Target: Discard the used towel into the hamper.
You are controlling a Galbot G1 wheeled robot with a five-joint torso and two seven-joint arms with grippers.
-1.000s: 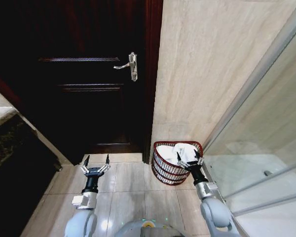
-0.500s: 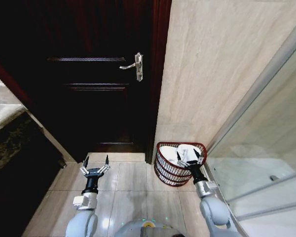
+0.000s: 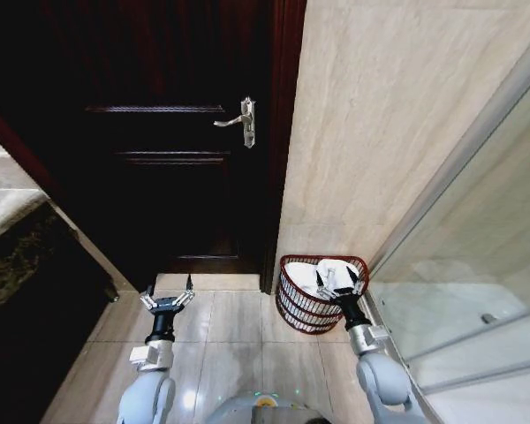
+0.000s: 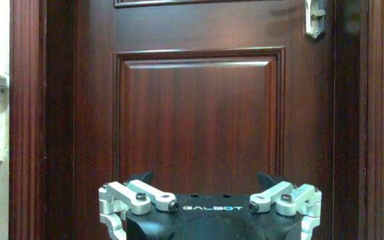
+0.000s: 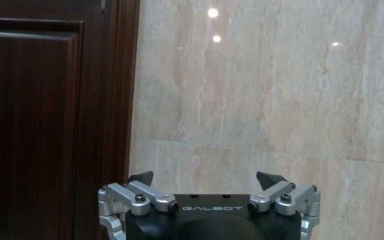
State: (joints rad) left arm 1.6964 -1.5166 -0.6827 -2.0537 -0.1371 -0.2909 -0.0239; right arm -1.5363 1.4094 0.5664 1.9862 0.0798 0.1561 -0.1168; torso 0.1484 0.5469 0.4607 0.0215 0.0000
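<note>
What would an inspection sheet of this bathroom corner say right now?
Surface: tiled floor, bare around the arms.
Job's things: hamper stands by the marble wall; white towel lies inside it.
Clutter: nothing seen.
Grippers: left gripper open, empty, over the floor facing the door; right gripper open, empty, above the hamper.
Cables: nothing seen.
Surroundings: dark wooden door with a metal handle, shut; glass panel to the right.
</note>
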